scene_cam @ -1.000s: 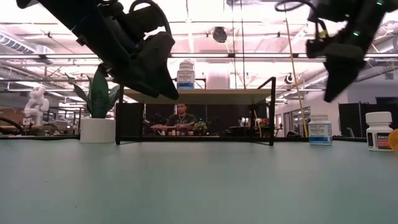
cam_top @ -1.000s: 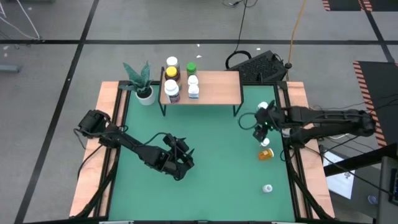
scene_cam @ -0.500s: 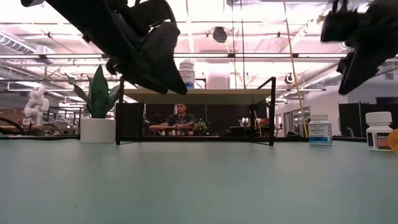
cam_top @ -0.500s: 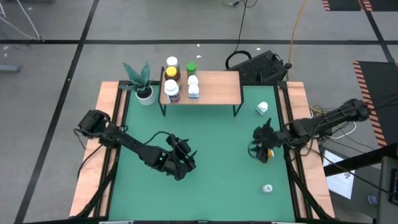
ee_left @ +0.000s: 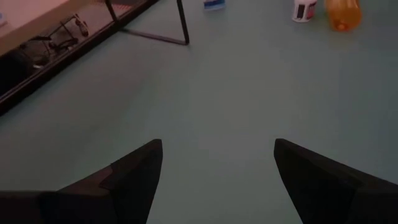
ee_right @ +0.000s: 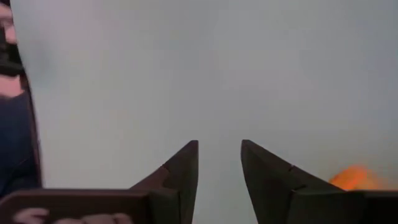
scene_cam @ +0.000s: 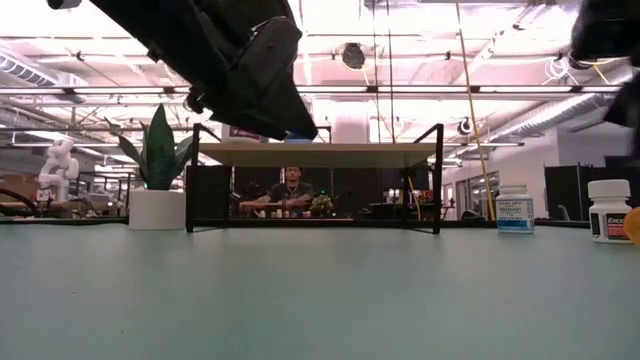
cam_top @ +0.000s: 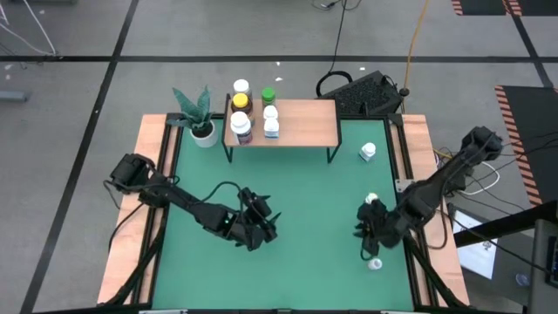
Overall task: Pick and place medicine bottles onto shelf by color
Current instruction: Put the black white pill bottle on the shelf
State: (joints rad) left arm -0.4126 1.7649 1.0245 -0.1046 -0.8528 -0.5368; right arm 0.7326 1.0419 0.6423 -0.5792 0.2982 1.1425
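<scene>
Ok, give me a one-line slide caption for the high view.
At least five medicine bottles stand on the shelf; right hand hovers near a white bottle; left hand waits open mid-table.

The right gripper (cam_top: pixel 373 228) is now found nearer along the table's right side, between the small white bottle (cam_top: pixel 375 263) at the near edge and the white-capped bottle (cam_top: pixel 372 200), having been brought from beside the shelf's right end. Its fingers (ee_right: pixel 180 171) are drawn closer together. The orange bottle (ee_right: pixel 354 177) is now covered from above.
</scene>
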